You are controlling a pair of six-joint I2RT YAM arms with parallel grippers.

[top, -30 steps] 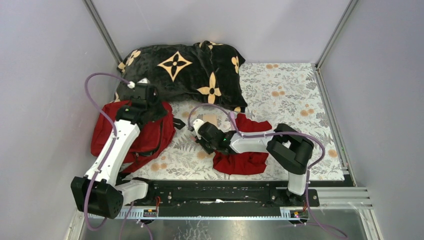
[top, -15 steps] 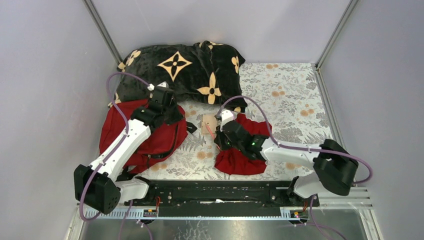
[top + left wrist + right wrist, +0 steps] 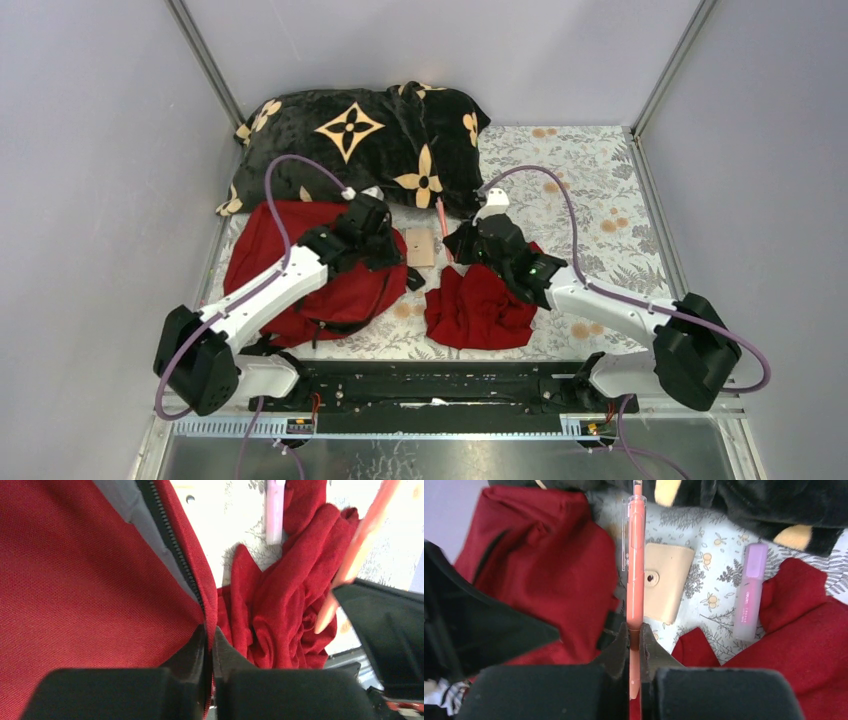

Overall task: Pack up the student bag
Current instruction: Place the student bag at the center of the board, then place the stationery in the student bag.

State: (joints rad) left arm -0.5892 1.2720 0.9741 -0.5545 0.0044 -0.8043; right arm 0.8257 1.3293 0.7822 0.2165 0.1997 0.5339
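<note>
Top external shows the student bag (image 3: 262, 240) lying on a flowered mat (image 3: 600, 200) under the left arm (image 3: 270, 290), pale grey walls (image 3: 90, 150) around. The left gripper (image 3: 398, 265) sits at the bag's right edge; the right gripper (image 3: 452, 240) holds a coral pen (image 3: 441, 214) right of the bag, beyond a tan wallet (image 3: 420, 247). Left wrist shows those jaws pinched shut on the bag's zippered lip. Right wrist shows the jaws clamped on the pen's lower end. The step looks like loading the pen; next, the lip probably needs lifting so the pen can travel into the opening.
</note>
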